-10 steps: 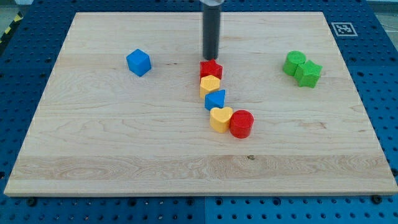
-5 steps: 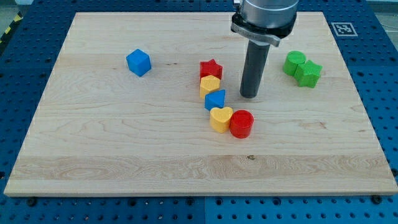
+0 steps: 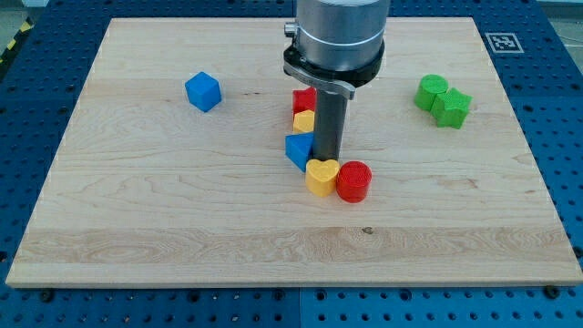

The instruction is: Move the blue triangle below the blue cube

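my tip (image 3: 326,160) is sitting at the foot of a straight dark rod (image 3: 329,128); there is no pincer here to be released or clenched, so nothing is being grasped. the tip is resting just at the right edge of the blue triangle (image 3: 298,149), apparently touching it, and just above the yellow heart (image 3: 322,176). the rod is hanging from a broad, smooth grey metal cylinder (image 3: 337,36) that is covering part of the board's top middle.

the blue triangle, a matte plastic wedge with sharp corners, is lying near the board's middle, well apart from the blue cube (image 3: 203,91), which is sitting toward the view's upper left. the triangle is lying lower than the cube and off to its right, not directly beneath it.

above the triangle a yellow block (image 3: 303,121) and a red block (image 3: 303,98) are stacking up in a column, both half hidden by the rod, so their shapes are hard to tell. a red cylinder (image 3: 354,180) is touching the yellow heart on its right. two green blocks (image 3: 444,100) are huddling together at the view's right. the board (image 3: 164,200) is pale wood with fine grain, resting on a blue perforated table (image 3: 27,100).
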